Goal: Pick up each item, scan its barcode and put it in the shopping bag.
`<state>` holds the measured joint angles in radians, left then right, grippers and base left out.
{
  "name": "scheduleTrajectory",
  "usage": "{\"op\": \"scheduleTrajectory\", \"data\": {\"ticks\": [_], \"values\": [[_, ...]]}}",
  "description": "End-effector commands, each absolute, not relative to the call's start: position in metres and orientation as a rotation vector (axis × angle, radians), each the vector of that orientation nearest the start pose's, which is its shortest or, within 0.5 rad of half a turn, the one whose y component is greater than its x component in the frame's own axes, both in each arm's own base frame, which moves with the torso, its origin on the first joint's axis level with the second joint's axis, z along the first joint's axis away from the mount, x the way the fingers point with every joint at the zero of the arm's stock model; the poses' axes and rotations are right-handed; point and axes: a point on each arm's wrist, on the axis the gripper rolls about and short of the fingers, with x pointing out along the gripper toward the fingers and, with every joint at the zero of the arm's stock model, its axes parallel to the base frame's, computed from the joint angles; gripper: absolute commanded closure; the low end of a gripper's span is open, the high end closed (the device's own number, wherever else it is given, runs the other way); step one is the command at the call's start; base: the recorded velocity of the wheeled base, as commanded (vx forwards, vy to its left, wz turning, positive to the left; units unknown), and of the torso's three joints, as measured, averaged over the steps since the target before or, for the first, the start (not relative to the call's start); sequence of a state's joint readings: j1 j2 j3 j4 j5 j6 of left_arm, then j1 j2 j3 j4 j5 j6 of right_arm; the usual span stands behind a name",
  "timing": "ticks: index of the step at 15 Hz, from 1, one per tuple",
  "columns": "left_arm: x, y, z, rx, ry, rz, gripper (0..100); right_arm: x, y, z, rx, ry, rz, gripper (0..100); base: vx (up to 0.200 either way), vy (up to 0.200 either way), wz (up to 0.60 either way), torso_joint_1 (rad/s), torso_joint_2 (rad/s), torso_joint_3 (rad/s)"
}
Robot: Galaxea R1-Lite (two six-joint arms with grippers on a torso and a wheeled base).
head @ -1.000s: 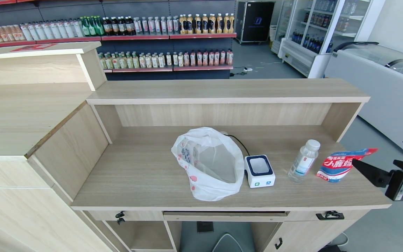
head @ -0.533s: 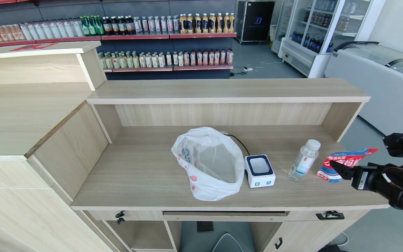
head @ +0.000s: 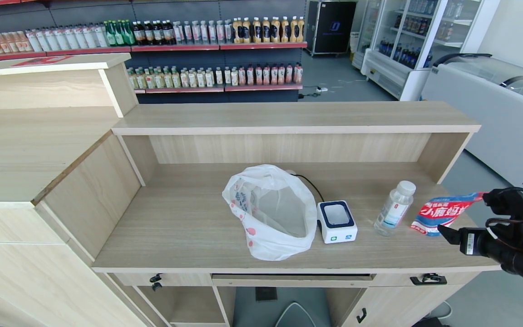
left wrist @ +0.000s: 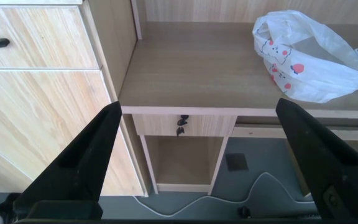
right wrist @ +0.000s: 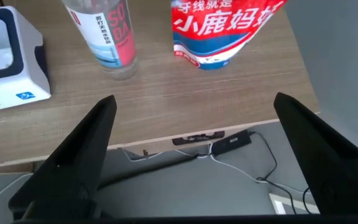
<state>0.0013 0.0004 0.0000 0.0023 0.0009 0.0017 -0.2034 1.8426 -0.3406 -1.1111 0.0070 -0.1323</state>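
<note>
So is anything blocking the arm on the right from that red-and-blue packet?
Nothing visible does. The right gripper, jaws open, hangs at the right end of the counter, with only bare wood before the packet.

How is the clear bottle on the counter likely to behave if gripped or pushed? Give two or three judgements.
The clear bottle stands upright, tall on a narrow base, so a push high up would probably tip it. Its round body suggests it would roll along the counter once on its side. The smooth, thin-looking plastic may slip or dent under a hard squeeze.
</note>
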Motion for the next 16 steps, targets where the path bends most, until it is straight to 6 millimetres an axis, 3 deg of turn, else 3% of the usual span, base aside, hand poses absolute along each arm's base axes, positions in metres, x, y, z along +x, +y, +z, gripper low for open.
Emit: {"op": "scheduleTrajectory", "data": {"ticks": [1, 6, 11, 16], "values": [[-0.023, 0.0, 0.075, 0.002, 0.003, 0.003, 0, 0.274, -0.057, 0.077, -0.088, 0.391, -0.137, 0, 0.0, 0.0, 0.0, 0.0, 0.0, 0.0], [-0.023, 0.0, 0.075, 0.002, 0.002, 0.002, 0, 0.274, -0.054, 0.073, -0.08, 0.402, -0.105, 0, 0.0, 0.0, 0.0, 0.0, 0.0, 0.0], [-0.023, 0.0, 0.075, 0.002, 0.003, 0.003, 0, 0.299, -0.059, 0.074, -0.072, 0.349, -0.089, 0, 0.0, 0.0, 0.0, 0.0, 0.0, 0.0], [-0.023, 0.0, 0.075, 0.002, 0.002, 0.003, 0, 0.318, -0.054, 0.052, -0.084, 0.318, -0.046, 0, 0.0, 0.0, 0.0, 0.0, 0.0, 0.0]]}}
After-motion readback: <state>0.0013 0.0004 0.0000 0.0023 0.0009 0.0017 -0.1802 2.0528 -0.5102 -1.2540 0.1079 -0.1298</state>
